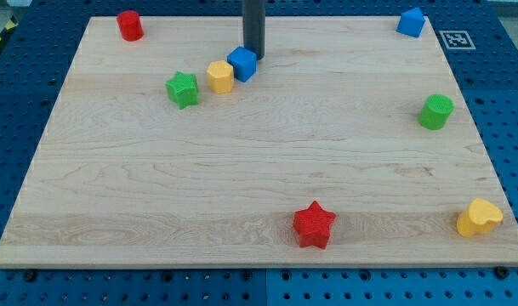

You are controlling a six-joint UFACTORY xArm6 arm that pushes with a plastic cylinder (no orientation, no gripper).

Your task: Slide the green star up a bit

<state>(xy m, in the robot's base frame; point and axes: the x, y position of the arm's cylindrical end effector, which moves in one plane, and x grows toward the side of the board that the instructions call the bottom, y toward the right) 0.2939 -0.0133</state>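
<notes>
The green star (183,88) lies on the wooden board (259,170) in the upper left part. Just to its right sits a yellow hexagon block (220,76), and right of that a blue cube (241,64); the three form a short rising row. My tip (255,56) comes down from the view's top and stands just right of the blue cube, touching or almost touching it. The tip is well right of the green star, with the yellow and blue blocks between.
A red cylinder (129,25) sits at the top left corner. A blue block (411,22) is at the top right. A green cylinder (435,111) is at the right edge. A red star (314,224) is at bottom centre. A yellow heart (479,218) is at bottom right.
</notes>
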